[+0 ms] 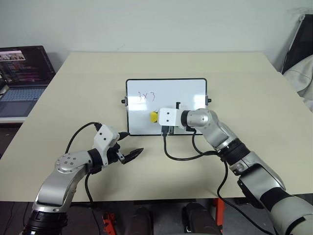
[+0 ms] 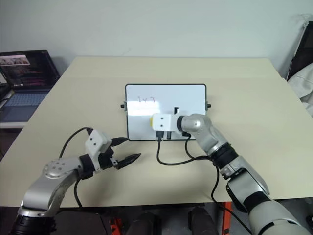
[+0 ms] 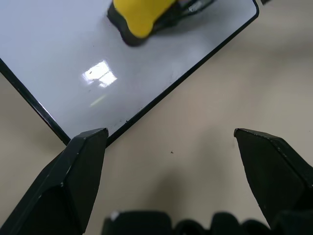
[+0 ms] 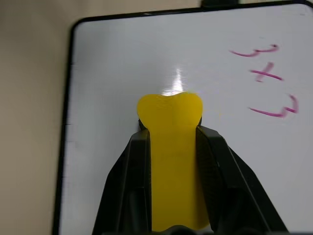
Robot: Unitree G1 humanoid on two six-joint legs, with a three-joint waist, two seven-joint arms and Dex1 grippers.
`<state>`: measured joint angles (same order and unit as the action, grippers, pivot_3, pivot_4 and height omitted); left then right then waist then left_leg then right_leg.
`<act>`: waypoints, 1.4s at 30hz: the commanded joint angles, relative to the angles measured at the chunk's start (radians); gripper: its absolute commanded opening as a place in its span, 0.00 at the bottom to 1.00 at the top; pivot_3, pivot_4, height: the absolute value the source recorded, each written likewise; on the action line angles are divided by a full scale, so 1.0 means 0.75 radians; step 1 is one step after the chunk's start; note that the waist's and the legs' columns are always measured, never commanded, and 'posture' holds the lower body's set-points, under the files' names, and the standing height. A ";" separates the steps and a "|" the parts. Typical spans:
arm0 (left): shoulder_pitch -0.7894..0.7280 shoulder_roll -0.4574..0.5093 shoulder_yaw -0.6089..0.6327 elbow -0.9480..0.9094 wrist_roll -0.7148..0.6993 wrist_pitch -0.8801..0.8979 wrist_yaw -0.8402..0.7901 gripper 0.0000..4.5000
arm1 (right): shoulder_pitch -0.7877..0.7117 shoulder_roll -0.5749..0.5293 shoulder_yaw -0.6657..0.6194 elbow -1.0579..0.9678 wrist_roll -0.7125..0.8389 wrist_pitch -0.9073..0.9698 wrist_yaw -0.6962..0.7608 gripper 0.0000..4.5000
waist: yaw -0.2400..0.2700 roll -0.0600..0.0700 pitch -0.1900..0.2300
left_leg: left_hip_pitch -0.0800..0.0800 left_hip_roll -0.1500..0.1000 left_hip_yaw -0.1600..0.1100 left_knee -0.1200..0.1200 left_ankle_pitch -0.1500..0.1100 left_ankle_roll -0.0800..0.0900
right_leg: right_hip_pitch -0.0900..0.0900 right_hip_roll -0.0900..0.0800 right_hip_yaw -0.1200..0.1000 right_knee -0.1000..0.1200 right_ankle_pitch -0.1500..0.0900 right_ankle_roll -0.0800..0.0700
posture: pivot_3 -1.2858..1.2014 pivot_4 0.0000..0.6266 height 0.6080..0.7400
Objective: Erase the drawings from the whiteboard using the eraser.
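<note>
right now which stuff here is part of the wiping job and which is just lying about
Part of the job:
- whiteboard
- "3x3" drawing, not yet wiped
- yellow eraser, pinched in the right hand over the board
- left hand, open, waiting on the near side of the board

Just lying about:
- laptop off the table's left edge

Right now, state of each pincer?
Left pincer: open, holding nothing, over the table beside the whiteboard.
Right pincer: shut on the eraser, over the whiteboard.
</note>
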<state>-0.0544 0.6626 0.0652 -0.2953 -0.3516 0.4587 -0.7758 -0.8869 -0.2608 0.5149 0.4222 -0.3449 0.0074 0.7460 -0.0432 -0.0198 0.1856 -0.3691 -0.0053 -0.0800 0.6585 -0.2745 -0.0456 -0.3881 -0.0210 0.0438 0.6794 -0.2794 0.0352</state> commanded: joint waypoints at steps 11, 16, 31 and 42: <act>-0.015 -0.015 -0.012 -0.080 -0.013 0.017 0.020 1.00 | -0.103 0.041 0.063 0.219 -0.102 -0.075 0.021 0.21 | -0.016 0.000 0.000 | 0.002 0.000 0.000 0.001 0.000 0.000 | 0.001 0.000 0.000 0.001 0.000 0.000 | 0.52 0.24 1.00; -0.023 -0.014 -0.013 -0.117 -0.026 0.059 0.032 1.00 | -0.124 0.028 0.033 0.227 -0.160 -0.092 -0.101 0.21 | -0.016 0.000 0.000 | 0.002 0.000 -0.001 0.000 0.000 0.000 | 0.001 0.000 0.000 0.001 0.000 0.000 | 0.52 0.24 1.00; -0.010 -0.017 -0.009 -0.093 -0.019 0.042 0.010 1.00 | -0.059 0.030 0.058 0.106 -0.154 -0.076 0.017 0.21 | -0.014 0.001 0.001 | 0.003 0.000 -0.001 -0.002 0.001 0.000 | 0.002 0.000 0.000 0.000 0.001 -0.001 | 0.52 0.24 1.00; -0.035 -0.055 0.074 -0.055 -0.045 0.015 0.058 1.00 | 0.294 -0.010 -0.400 -0.743 0.317 0.520 0.081 0.21 | 0.014 0.001 0.001 | -0.019 0.000 -0.006 -0.003 0.000 -0.001 | -0.016 -0.002 -0.002 -0.004 0.000 0.000 | 0.52 0.24 1.00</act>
<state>-0.0634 0.6273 0.0823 -0.3284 -0.3614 0.4910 -0.7448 -0.6883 -0.2590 0.2583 -0.0286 -0.1566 0.3331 0.8023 -0.0327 -0.0191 0.1863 -0.3862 -0.0056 -0.0834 0.6564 -0.2742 -0.0465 -0.4037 -0.0222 0.0423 0.6773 -0.2795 0.0351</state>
